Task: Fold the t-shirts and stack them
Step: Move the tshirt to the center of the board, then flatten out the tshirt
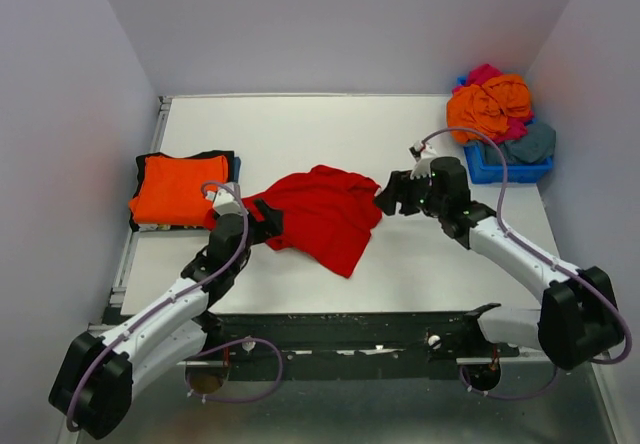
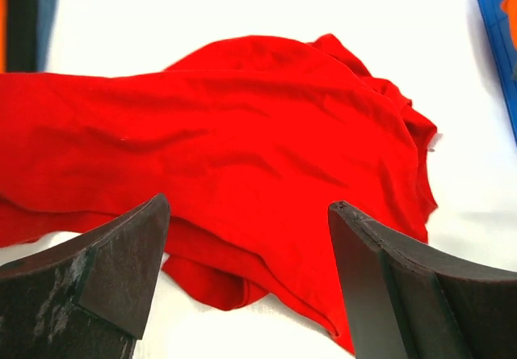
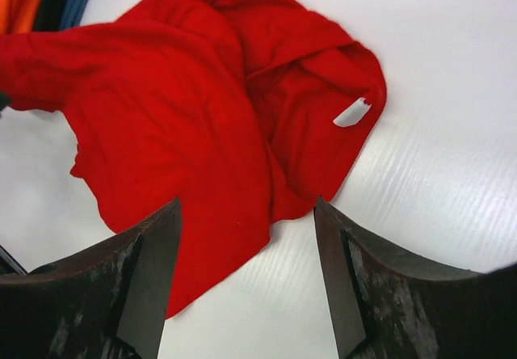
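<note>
Red t-shirt lies between left hand and right hand.

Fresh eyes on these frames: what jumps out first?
The crumpled red t-shirt in the middle of the table, flanked by the left gripper and right gripper, jaws open on both. Then the folded orange t-shirt at its left edge, and the blue bin at the far right corner, heaped with loose shirts.
</note>
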